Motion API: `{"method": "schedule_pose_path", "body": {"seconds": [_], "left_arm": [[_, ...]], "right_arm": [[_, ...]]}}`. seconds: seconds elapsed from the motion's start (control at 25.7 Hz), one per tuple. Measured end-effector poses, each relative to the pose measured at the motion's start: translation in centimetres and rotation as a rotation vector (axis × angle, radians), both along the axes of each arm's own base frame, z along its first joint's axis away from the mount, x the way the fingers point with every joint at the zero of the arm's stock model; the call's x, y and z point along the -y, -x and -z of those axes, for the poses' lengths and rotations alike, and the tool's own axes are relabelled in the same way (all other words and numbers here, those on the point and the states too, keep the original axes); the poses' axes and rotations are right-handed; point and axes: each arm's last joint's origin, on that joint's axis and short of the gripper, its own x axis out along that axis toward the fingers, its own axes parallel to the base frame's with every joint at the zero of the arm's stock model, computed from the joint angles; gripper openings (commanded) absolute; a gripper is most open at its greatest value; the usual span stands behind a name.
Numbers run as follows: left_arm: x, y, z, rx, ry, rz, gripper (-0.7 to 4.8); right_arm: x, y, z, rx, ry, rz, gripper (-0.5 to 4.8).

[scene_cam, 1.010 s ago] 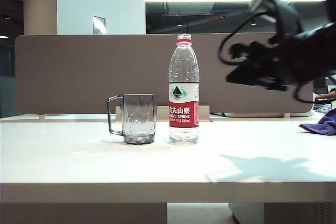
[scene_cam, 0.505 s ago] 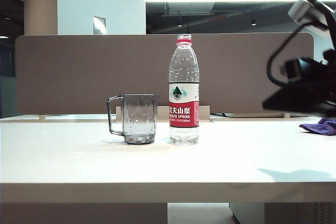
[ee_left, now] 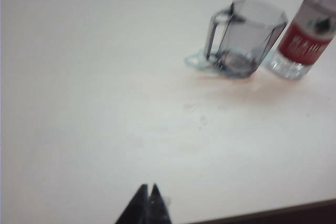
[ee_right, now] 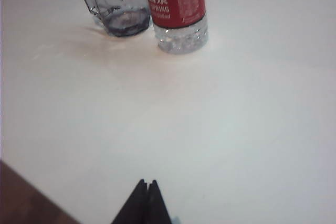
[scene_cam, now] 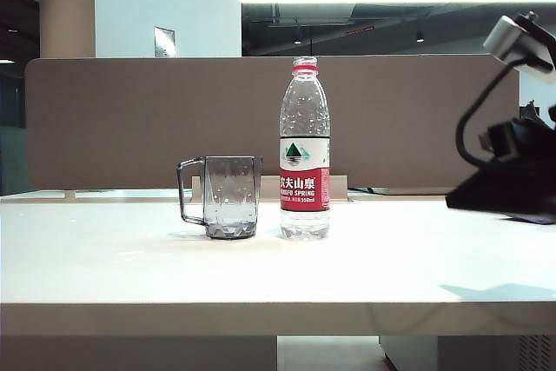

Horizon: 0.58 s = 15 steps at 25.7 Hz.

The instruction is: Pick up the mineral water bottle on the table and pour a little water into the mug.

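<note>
Mineral water bottle (scene_cam: pixel 304 149) label reads "农夫山泉", "NONGFU SPRING" below, w/ "550ml" in small print.

The right wrist view cuts off the mineral water bottle (ee_right: pixel 176 11) above its label.

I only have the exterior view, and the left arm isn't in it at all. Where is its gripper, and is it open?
Observer: The left gripper is shut, fingertips together. It hangs over bare table, well short of the mug.
Operator: And the right one? I only see the arm's bulk at the right edge.
Observer: The right gripper is shut too and holds nothing. The mineral water bottle stands ahead of it, untouched.
</note>
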Motion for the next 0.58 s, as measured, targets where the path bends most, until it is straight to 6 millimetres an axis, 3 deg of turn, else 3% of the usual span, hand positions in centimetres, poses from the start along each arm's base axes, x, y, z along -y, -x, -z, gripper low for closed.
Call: {"method": "schedule_pose_path", "body": {"seconds": [0.27, 0.39, 0.58], "left_arm": [[0.0, -0.4, 4.2, -0.110, -0.012, -0.008, -0.05], [-0.1, -0.6, 6.1, -0.147, -0.015, -0.015, -0.05], [-0.6, -0.7, 5.9, -0.020, -0.003, -0.072, -0.05]], "right_arm": [[0.7, 1.5, 1.8, -0.060, 0.028, -0.002, -0.06], [0.7, 1.5, 1.7, -0.046, 0.022, -0.001, -0.06], [0.7, 1.5, 1.9, -0.059, 0.033, -0.003, -0.06]]}}
